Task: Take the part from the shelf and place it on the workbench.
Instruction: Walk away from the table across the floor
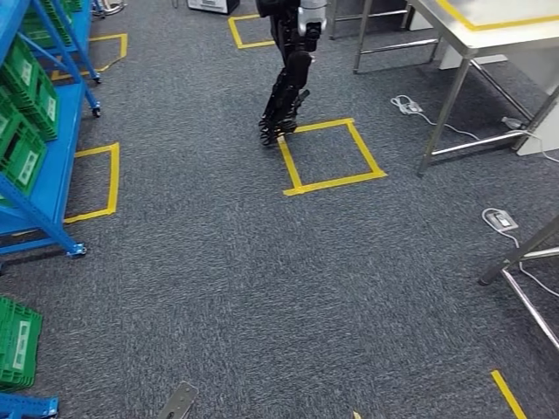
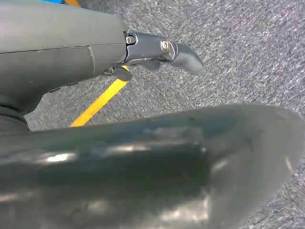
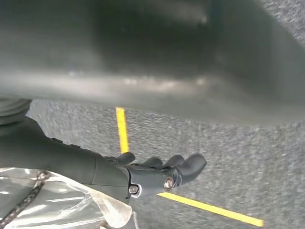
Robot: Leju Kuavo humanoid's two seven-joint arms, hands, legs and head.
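In the right wrist view my right hand point(image 3: 107, 171) is empty, with clear plastic and a dark braided cord by its wrist; the dark fingers point(image 3: 179, 168) reach out over the grey carpet. In the left wrist view my left hand point(image 2: 107, 47) hangs over the carpet with a finger point(image 2: 179, 53) stretched out and nothing in it. In the head view the blue shelf point(image 1: 46, 183) with green bins point(image 1: 26, 148) stands at the left. The steel workbench point(image 1: 487, 26) stands at the far right.
Another dark humanoid robot point(image 1: 286, 70) stands ahead beside a yellow taped square point(image 1: 329, 153). White cables and power strips point(image 1: 499, 218) lie on the floor near the table legs point(image 1: 521, 262) at the right. A green bin point(image 1: 17, 340) sits low at the left.
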